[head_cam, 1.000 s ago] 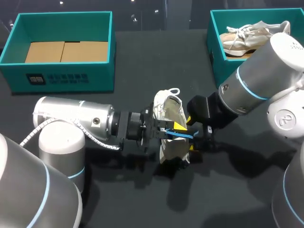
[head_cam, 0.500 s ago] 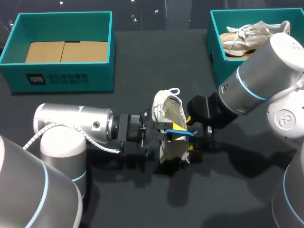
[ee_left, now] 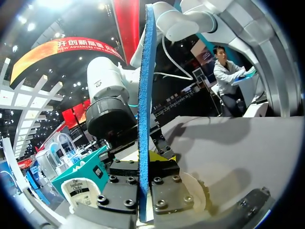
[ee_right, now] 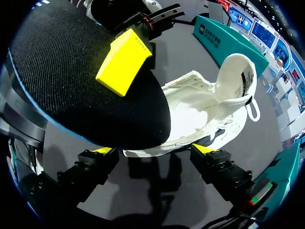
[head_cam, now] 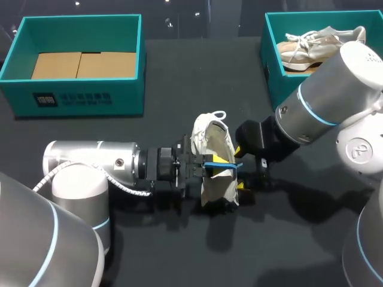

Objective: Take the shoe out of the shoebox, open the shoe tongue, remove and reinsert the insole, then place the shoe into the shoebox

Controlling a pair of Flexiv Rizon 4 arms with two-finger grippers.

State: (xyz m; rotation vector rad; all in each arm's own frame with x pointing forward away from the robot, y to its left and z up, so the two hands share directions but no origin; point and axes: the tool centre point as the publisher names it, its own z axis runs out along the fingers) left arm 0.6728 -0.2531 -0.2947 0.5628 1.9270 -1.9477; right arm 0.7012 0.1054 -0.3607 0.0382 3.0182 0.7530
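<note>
Left shoebox [head_cam: 78, 95]: teal, well away from the left end effector on the far side of the worktop [head_cam: 179, 251]; flat cardboard [head_cam: 84, 64] lies inside it; I see no shoe in it.

Left end effector [head_cam: 206, 162]: comes in from my left, level with the worktop, and meets the white shoe [head_cam: 214, 134] at mid-table; it is clamped on the insole [head_cam: 230, 165]. In the left wrist view the insole [ee_left: 145, 95] stands edge-on between the two fingers of the left end effector [ee_left: 143, 162], blue edge towards the camera, running straight out ahead of them; the fingers press it from both sides with almost no gap.

Insole, seen from the right wrist: its black fabric face [ee_right: 71, 86] hangs over the shoe's forepart, above the right end effector; one yellow fingertip [ee_right: 123, 62] of the left end effector lies flat on that face.

White shoe [ee_right: 205, 105]: outside both boxes, at mid-worktop between the two end effectors; its opening is turned towards the right wrist camera and its heel loop points away from it.

Right end effector [ee_right: 153, 150]: fingers wide apart, one yellow tip against each side of the shoe's sole; it grips the shoe. From the head camera it [head_cam: 239, 168] sits just to the shoe's right.

Right shoebox [head_cam: 272, 66]: teal, beyond the right end effector at the far edge; a second shoe [head_cam: 311, 45], pale with laces, lies inside it.
</note>
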